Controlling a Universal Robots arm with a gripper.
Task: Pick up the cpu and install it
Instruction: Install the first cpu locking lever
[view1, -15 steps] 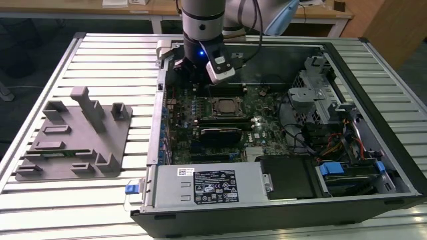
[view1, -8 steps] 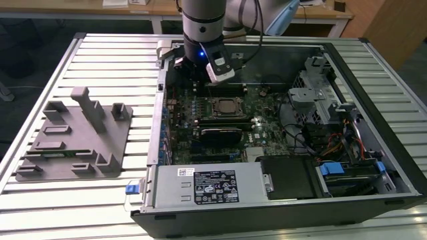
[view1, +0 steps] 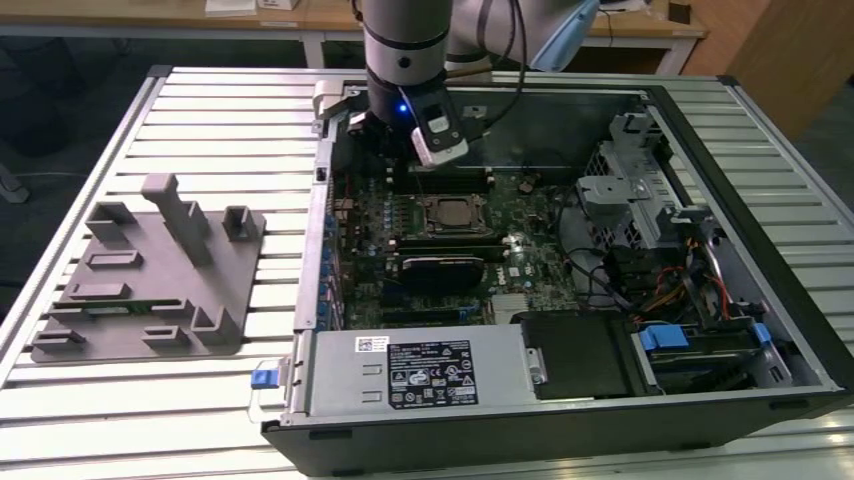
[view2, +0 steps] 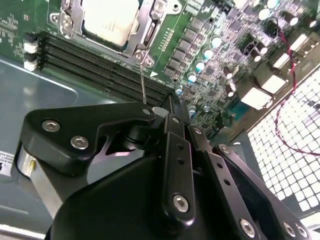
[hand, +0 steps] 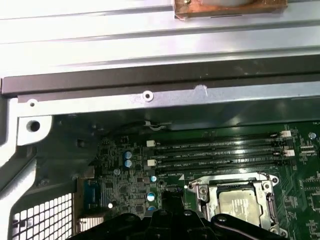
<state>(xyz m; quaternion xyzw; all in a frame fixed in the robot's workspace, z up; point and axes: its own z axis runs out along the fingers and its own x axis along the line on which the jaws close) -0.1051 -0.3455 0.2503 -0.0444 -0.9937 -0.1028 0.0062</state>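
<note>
The cpu sits in its socket near the middle of the green board, lying flat and square inside the metal frame, so the placing looks done; in the second wrist view its pale, matte silver top lies under the bright steel frame, and in the first wrist view the same chip shows a dull grey lid with the frame's corners around it. The gripper hangs above the board just beside the socket, toward the case's back wall, apart from the chip; it holds nothing that I can see, and the black linkage is closed. A thin wire lever stands up at the socket's corner, so the frame may not be latched. Four long dark memory slots run alongside the socket. The case lies on its side, open, on a ribbed metal tabletop, which gives the arm access from above. A grey moulded fixture stands well apart on the exterior view's left.
</note>
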